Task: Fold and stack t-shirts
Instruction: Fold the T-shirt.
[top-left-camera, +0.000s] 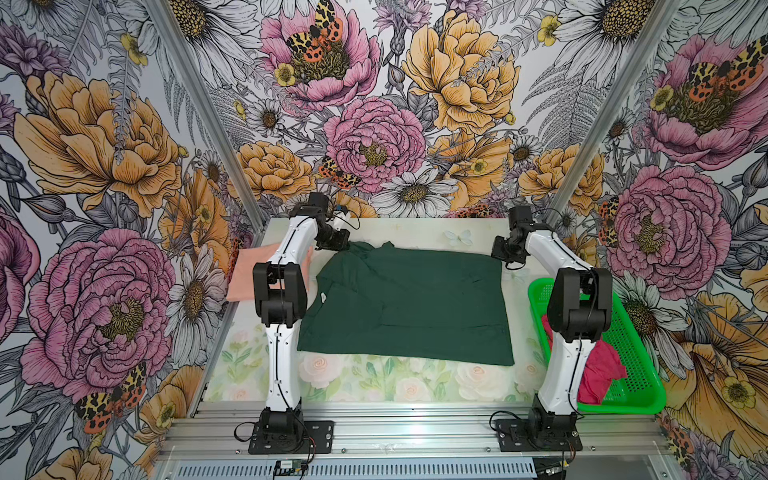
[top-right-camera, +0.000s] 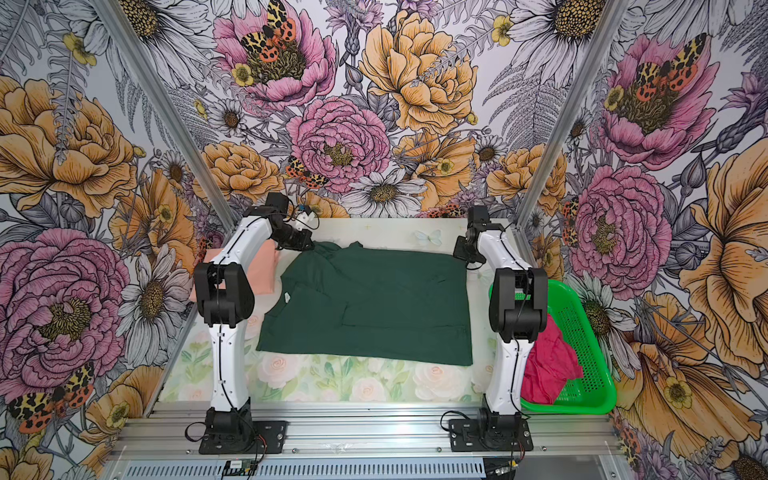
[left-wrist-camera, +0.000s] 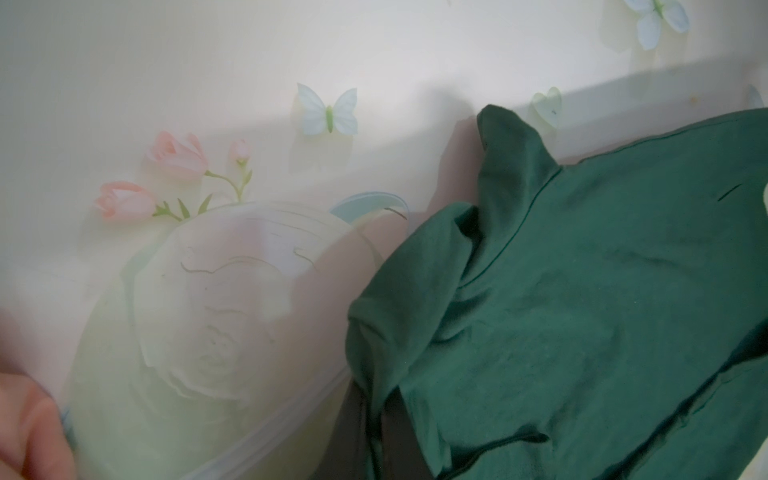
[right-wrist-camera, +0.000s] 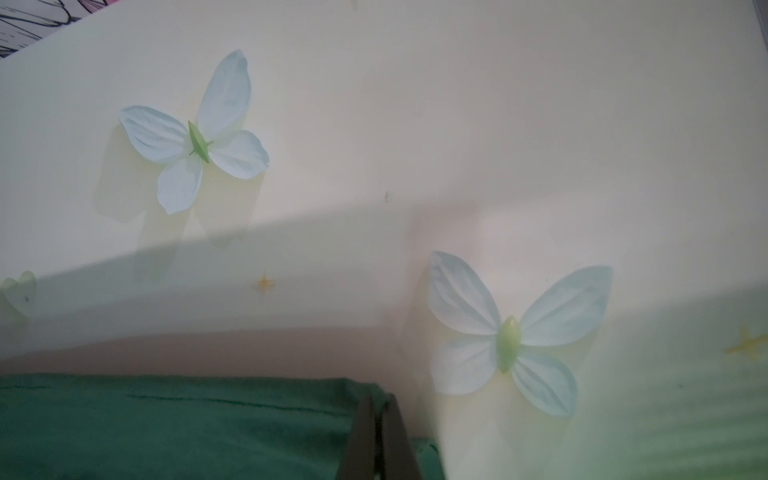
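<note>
Closest, my left fingers and right fingers were pinched shut on the far corners of the dark green t-shirt. Fold 1 seemed in hand, and the next move needed both corners carried evenly to its near hem.

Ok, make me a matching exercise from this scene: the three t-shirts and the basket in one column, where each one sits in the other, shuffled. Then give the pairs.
Things
1. dark green t-shirt
2. peach t-shirt
3. crimson-pink t-shirt
4. green basket

Places
A. crumpled inside the basket
B. spread across the middle of the table
C. at the table's right edge, beside the right arm
D. at the table's left edge, partly hidden by the left arm

Pairs: 1-B, 2-D, 3-A, 4-C
</note>
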